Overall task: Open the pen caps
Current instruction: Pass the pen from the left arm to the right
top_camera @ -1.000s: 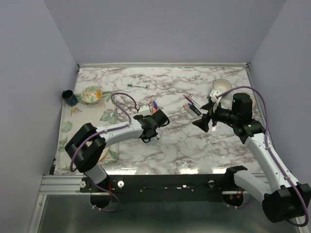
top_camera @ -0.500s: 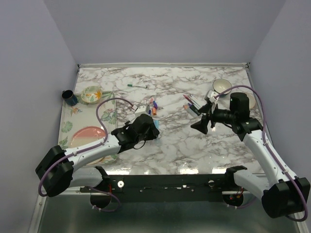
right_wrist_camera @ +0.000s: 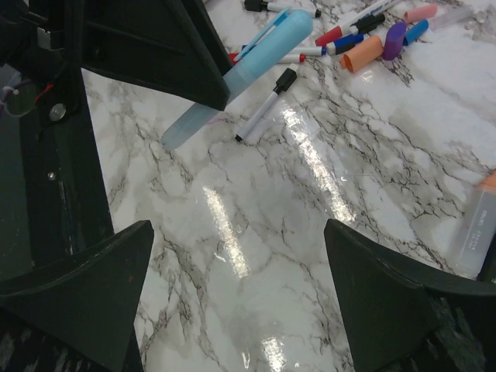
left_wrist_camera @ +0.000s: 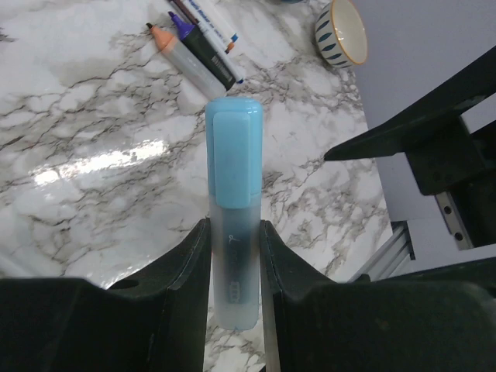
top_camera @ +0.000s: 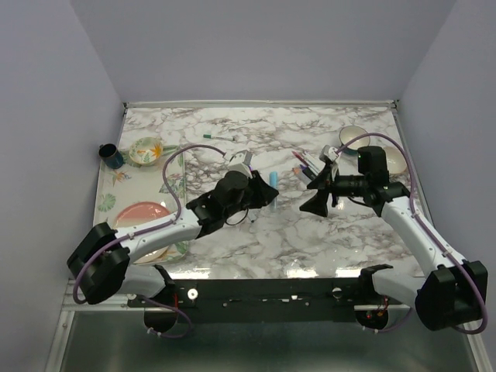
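Observation:
My left gripper is shut on a light blue highlighter and holds it above the table's middle. In the left wrist view the gripper clamps the frosted body, and its light blue cap points forward, still on. My right gripper is open and empty, facing the highlighter from the right. In the right wrist view the gripper is wide open, and the highlighter hangs ahead. Loose orange, purple and pink pen caps lie beyond it.
Uncapped pens lie between the grippers, also in the left wrist view. A black marker lies under the highlighter. A white bowl stands back right. A teal mug, a floral bowl, a pink plate and a green pen are on the left.
My left arm has lifted the light blue highlighter and swung it right toward the right gripper. My right gripper has moved a little left, still open.

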`<state>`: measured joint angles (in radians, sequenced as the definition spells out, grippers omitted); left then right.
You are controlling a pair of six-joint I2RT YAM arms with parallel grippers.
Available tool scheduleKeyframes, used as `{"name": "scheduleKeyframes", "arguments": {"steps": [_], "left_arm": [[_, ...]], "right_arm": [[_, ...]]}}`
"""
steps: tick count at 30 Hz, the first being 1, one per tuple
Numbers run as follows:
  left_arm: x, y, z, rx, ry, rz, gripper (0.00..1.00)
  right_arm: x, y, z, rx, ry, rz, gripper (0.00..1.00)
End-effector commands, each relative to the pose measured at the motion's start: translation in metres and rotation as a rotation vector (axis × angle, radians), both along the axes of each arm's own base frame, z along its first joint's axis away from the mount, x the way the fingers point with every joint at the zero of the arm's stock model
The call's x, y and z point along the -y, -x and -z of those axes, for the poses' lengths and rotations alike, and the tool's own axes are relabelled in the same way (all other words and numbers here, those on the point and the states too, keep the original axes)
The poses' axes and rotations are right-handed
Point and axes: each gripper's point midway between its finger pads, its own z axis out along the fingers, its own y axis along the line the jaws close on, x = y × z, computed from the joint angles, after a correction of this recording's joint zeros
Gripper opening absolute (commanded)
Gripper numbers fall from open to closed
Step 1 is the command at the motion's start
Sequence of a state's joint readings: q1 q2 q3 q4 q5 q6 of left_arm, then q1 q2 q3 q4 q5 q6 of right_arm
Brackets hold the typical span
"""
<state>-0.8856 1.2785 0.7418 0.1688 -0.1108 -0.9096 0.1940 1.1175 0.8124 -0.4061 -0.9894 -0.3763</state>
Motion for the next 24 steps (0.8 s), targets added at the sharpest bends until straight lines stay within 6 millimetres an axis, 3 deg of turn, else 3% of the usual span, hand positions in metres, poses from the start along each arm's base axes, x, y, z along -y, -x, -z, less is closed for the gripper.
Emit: {"name": "scheduleKeyframes", "arguments": {"steps": [1, 11, 24], "left_arm": [[0.031, -0.014, -0.032, 0.028, 0.129, 0.023, 0.01], [0.055, -0.029, -0.045, 0.026, 0.196, 0.004, 0.01], [0.080, -0.036, -0.039, 0.029, 0.193, -0.054, 0.02]], "right_arm": [[-0.009, 0.002, -0.004, -0.041, -0.021, -0.022, 0.98], [-0.009, -0.004, 0.000, -0.068, -0.026, 0.024, 0.97], [-0.007, -0.023, 0.003, -0.146, -0.042, 0.167, 0.97]]}}
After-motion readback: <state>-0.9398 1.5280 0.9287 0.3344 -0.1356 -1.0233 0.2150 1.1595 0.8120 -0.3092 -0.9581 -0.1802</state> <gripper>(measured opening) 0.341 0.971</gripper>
